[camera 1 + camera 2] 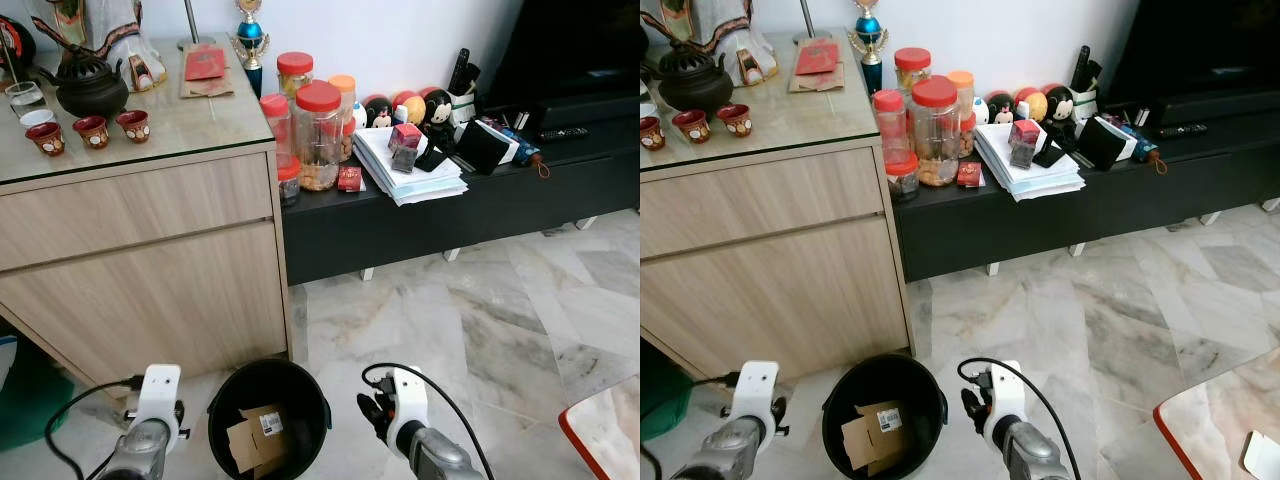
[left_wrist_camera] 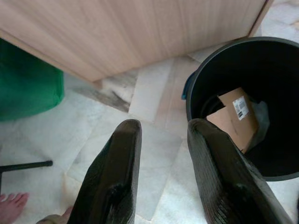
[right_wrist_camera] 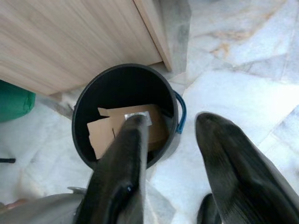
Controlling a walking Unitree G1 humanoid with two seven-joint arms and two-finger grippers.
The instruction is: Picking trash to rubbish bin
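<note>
A round black rubbish bin point(image 1: 222, 402) stands on the marble floor in front of the wooden cabinet, between my two arms. Brown cardboard pieces point(image 1: 257, 438) with a white label lie inside it. My left gripper point(image 2: 163, 128) hangs low just left of the bin, open, with only floor between its fingers. My right gripper point(image 3: 172, 121) is just right of the bin and slightly above its rim, open and holding nothing. The bin's blue handle point(image 3: 181, 112) is on the side nearest the right gripper.
The wooden cabinet point(image 1: 150, 270) rises right behind the bin; a low black bench point(image 1: 450, 215) with jars, papers and toys runs to its right. A green object point(image 2: 28, 88) sits at far left. A person's bare foot point(image 2: 11, 205) is near my left arm. A red-edged surface point(image 1: 600, 430) is at bottom right.
</note>
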